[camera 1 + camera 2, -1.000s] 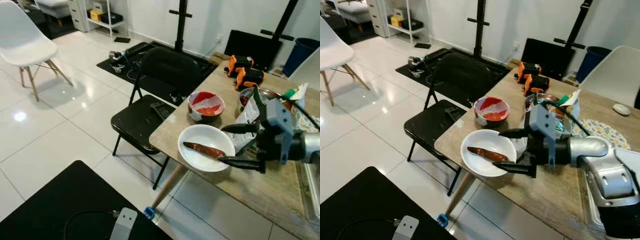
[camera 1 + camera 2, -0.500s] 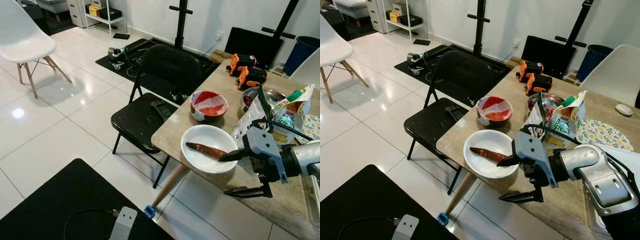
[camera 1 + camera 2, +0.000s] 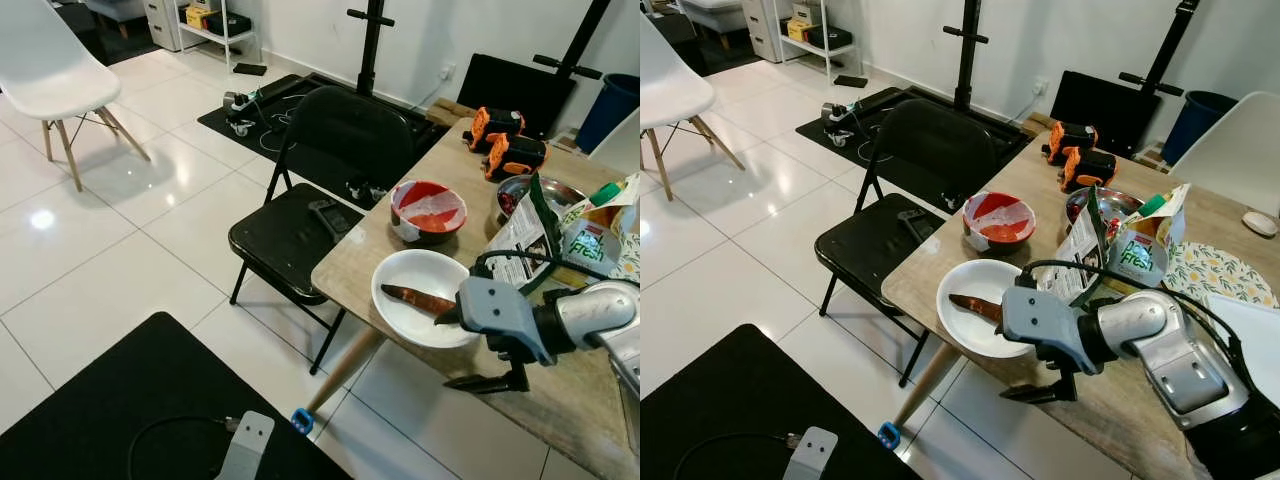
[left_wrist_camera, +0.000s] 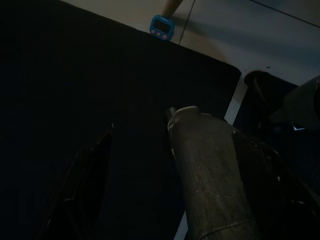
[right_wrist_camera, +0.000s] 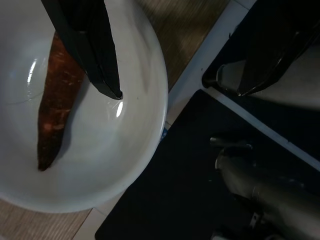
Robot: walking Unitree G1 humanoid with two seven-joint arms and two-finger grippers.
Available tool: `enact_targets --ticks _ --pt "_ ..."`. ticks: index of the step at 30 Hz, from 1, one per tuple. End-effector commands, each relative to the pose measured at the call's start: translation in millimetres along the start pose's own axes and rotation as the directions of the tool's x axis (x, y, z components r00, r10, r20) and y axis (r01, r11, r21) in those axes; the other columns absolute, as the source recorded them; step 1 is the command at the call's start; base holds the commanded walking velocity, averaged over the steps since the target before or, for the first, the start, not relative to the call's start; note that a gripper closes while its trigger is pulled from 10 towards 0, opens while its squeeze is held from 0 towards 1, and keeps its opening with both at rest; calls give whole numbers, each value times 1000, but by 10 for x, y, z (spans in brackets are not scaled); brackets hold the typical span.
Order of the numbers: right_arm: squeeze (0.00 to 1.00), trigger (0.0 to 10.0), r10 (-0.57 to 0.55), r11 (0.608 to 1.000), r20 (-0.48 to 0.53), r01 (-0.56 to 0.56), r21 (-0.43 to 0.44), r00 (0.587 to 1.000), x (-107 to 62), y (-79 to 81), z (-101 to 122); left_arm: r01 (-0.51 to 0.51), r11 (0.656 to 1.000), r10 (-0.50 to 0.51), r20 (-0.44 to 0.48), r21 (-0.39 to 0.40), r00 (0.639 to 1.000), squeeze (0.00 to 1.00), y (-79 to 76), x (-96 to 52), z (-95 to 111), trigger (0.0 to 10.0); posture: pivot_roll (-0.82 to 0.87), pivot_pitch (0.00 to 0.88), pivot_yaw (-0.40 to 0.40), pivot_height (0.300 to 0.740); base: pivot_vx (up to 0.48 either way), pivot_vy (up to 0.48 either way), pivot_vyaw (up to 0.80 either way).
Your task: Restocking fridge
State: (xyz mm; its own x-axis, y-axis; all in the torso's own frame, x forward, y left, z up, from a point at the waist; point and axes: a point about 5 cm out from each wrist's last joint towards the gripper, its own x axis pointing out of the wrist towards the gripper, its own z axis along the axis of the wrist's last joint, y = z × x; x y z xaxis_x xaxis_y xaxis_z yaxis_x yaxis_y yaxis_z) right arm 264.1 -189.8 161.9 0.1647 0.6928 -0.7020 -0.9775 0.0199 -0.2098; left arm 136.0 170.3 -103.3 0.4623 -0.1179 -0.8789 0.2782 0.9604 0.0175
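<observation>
We see the sweet potato (image 3: 416,298) lying in the white bowl (image 3: 398,320) at the near corner of the wooden surface (image 3: 560,395). Its long axis runs roughly along the surface's near edge, the narrow tip pointing away from the right end effector (image 3: 470,348), the thicker end toward it. In the right wrist view the sweet potato (image 5: 56,104) lies along the bowl's floor, partly under one black finger (image 5: 95,55).

Right end effector: fingers spread wide and holding nothing. The upper finger reaches over the bowl's rim with its tip just by the sweet potato's thick end; we cannot tell whether it touches. The lower finger (image 3: 490,381) sits outside the bowl, over the surface's front edge. The silver forearm (image 3: 1160,340) comes in from the robot's right, slanting down, with the wrist turned so the fingers stack one above the other.

Beyond the end effector: a red bowl (image 3: 429,209), a metal bowl (image 3: 520,190), a carton (image 3: 590,235) and two orange-and-black tools (image 3: 503,143). A black folding chair (image 3: 300,220) stands beside the surface.

Left end effector (image 4: 85,185): hanging low over a dark mat (image 4: 75,75); the view is too dark for us to tell the finger spacing.
</observation>
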Motion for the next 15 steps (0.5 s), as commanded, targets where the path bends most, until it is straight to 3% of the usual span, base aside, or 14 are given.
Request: enact_targets --ticks 1,6,15 --pt "0 10000 1 1000 2 -1 -14 1000 -4 -12 21 22 999 -24 -54 -30 998 0 -74 -18 -151 10000 -59 32 -79 740 0 0 0" --pt "0 10000 -7 1000 33 8 -16 999 -53 -40 63 22 999 -25 -53 -50 998 0 -66 -19 -150 10000 -59 30 -78 740 0 0 0" --pt "0 10000 -26 999 63 27 -22 998 -108 -63 98 25 999 -26 -62 -23 998 0 -72 -18 -154 10000 -65 26 -76 740 -320 0 0"
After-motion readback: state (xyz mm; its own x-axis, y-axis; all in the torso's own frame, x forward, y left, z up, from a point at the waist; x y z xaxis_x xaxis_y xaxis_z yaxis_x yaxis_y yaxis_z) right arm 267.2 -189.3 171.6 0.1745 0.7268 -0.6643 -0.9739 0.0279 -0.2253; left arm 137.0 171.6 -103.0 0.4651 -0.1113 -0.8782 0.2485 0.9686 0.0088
